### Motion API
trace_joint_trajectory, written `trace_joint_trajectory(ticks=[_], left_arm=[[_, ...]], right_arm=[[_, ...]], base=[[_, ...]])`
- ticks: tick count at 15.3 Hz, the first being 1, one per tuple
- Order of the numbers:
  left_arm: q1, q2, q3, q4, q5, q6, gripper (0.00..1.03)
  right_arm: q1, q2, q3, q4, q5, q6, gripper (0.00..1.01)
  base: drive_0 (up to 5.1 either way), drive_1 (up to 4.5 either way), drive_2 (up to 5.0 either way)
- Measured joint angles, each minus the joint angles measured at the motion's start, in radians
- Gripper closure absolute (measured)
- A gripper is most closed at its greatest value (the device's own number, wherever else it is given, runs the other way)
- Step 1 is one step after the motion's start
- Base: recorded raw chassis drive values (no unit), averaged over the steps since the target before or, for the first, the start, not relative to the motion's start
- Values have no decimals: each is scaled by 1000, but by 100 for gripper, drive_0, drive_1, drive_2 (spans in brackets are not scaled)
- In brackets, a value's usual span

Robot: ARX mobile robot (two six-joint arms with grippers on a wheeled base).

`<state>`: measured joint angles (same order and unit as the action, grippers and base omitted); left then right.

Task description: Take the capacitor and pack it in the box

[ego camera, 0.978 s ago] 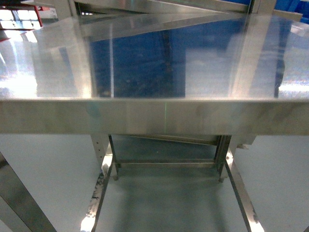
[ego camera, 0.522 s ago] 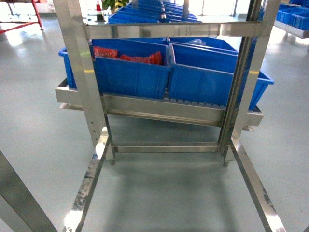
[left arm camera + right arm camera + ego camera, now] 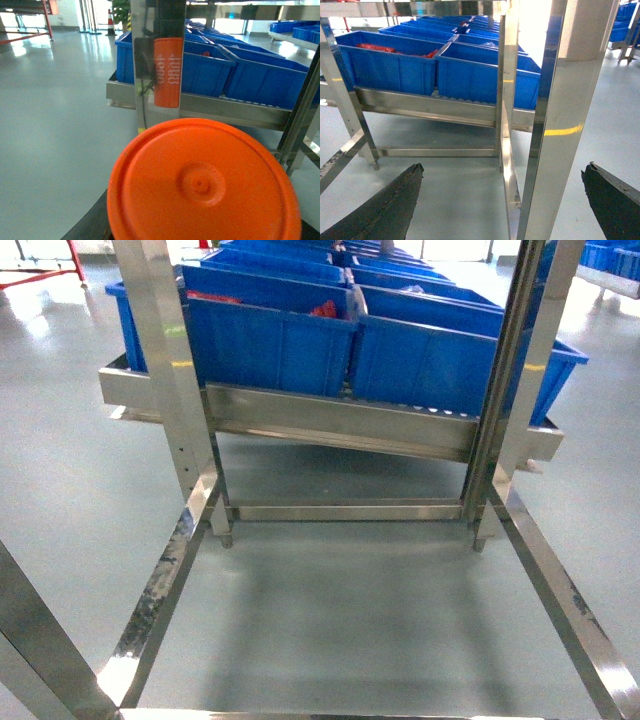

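Note:
The capacitor (image 3: pixel 200 185) fills the lower half of the left wrist view, its round bright orange end facing the camera. A steel post (image 3: pixel 157 60) just behind it mirrors its orange side with white print. My left gripper (image 3: pixel 200 222) is shut on the capacitor, and only dark finger (image 3: pixel 92 225) edges show at the lower left and lower right. In the right wrist view my right gripper (image 3: pixel 502 200) stands open, with only the floor and a steel post between its dark fingers (image 3: pixel 395 200). The box is out of view. Neither gripper shows in the head view.
Blue bins (image 3: pixel 270 340) sit in a row on a sloped steel rack shelf (image 3: pixel 340 425) ahead, some holding red items. Upright steel posts (image 3: pixel 165 360) (image 3: pixel 520 360) and low floor rails (image 3: pixel 160 590) (image 3: pixel 570 590) frame a patch of grey floor.
The head view has dropped from the shiny steel tabletop to beneath it. The blue bins and the rack frame now show, closer than half a second ago.

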<state>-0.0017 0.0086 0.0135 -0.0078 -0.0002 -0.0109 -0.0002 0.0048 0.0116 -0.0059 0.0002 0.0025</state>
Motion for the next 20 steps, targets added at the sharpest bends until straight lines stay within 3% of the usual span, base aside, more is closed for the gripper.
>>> trace_joint_trajectory(ticks=[12, 20], left_arm=[[0, 0, 0, 1, 0, 0, 59], [1, 0, 0, 4, 0, 0, 59]], right_arm=[[0, 0, 0, 3, 0, 0, 3], [0, 0, 0, 0, 0, 0, 3]], base=[[0, 0, 0], [-494, 247, 247]])
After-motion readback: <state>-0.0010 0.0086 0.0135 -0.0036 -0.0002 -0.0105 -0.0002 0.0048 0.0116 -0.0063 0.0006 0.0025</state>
